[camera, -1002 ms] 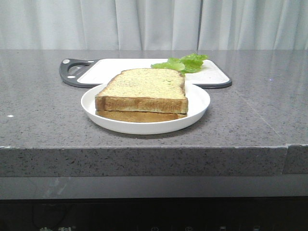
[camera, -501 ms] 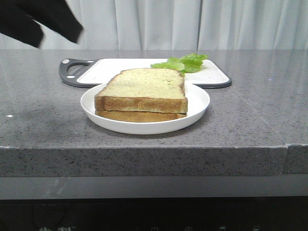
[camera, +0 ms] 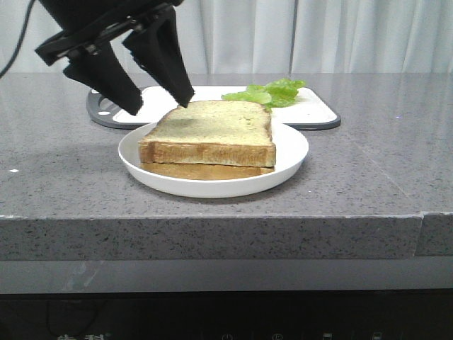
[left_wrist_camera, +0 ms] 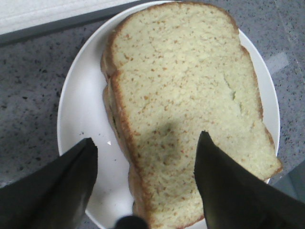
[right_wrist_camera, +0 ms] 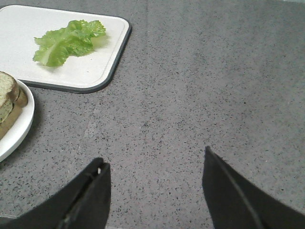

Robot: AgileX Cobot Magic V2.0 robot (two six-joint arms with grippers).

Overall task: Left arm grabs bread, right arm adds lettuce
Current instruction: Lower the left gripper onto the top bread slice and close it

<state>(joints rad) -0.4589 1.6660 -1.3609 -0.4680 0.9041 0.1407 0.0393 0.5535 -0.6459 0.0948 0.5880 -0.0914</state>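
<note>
Kitchen: speckled stone counter (camera: 368, 177), cutting board (camera: 311, 113).

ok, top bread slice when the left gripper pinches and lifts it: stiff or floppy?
Probably soft. The bread has a porous crumb, so the open left gripper may dent it. It is thick with a browned crust, so likely mild sag, not folding. It lies loose on the thinner slice and should lift free.

White plate (camera: 287, 166) on grey counter (camera: 368, 184), just before white cutting board (camera: 311, 112); curtain (camera: 318, 35) behind.
</note>
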